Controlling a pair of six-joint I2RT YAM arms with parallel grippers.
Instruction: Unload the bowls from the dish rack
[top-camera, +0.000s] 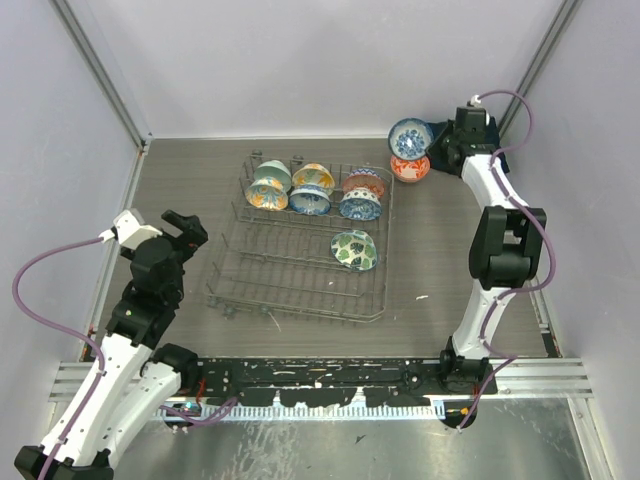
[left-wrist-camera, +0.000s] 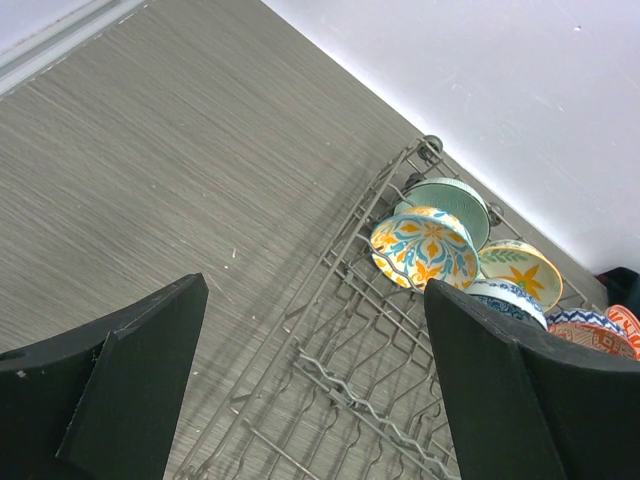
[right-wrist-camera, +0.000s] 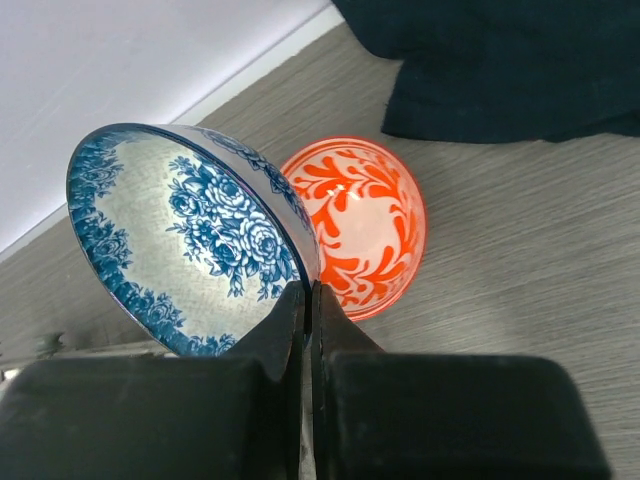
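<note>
The right jaws are pinched shut on the rim of a blue floral bowl, one finger inside the lip and one outside. The bowl hangs tilted from them, its opening turned up and to the left of the jaws. Just beyond the fingertips an orange-red bowl sits upright on the desk. The blue rim overlaps it in the wrist view, but I cannot tell whether the two touch. Farther ahead and to the right of the jaws lies a dark cloth.

The left jaws are spread wide and hold nothing. They hover over bare desk with the dish rack ahead and to their right. Nearest to them on the rack is an orange-and-blue bowl standing on edge, with a mint bowl close behind it. Beyond that pair the row carries on with a yellow leaf bowl and more bowls farther right.

From above, that row runs along the far side of the rack, and a green patterned bowl lies apart from it, nearer the arm bases. Both unloaded bowls are past the rack's far right corner.

The step in hand looks like setting the blue bowl down. The orange-red bowl is directly past the right jaws, so the tilted bowl would need levelling to go in or beside it. For the bowls on the rack, the left arm is nearer the left end of the row.
</note>
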